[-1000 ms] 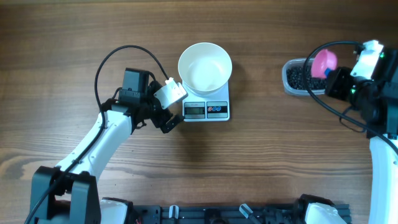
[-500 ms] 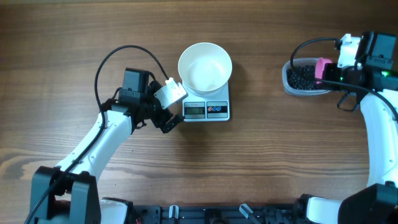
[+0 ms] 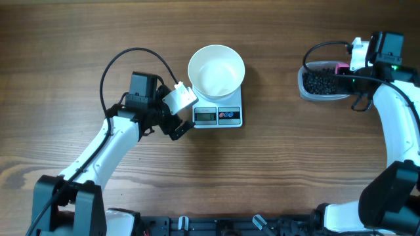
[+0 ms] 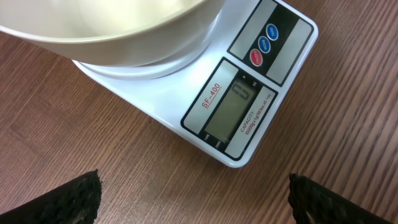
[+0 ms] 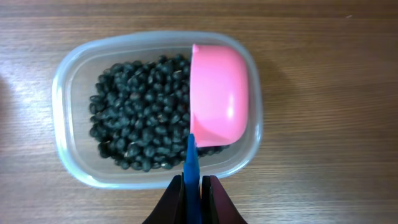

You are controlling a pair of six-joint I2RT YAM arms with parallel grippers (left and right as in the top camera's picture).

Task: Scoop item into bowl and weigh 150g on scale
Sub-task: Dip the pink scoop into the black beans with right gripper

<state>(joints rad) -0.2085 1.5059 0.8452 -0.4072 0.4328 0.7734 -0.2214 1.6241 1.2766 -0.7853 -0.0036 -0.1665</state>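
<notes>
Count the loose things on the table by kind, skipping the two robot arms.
white bowl: 1
scale: 1
clear tub, holding black beans: 1
pink scoop: 1
Total: 4

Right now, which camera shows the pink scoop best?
The right wrist view: the pink scoop shows large, its cup in the clear tub beside the black beans, its blue handle pinched in the right hand. Overhead shows only a pink sliver at the tub's edge. The left wrist view misses it.
</notes>
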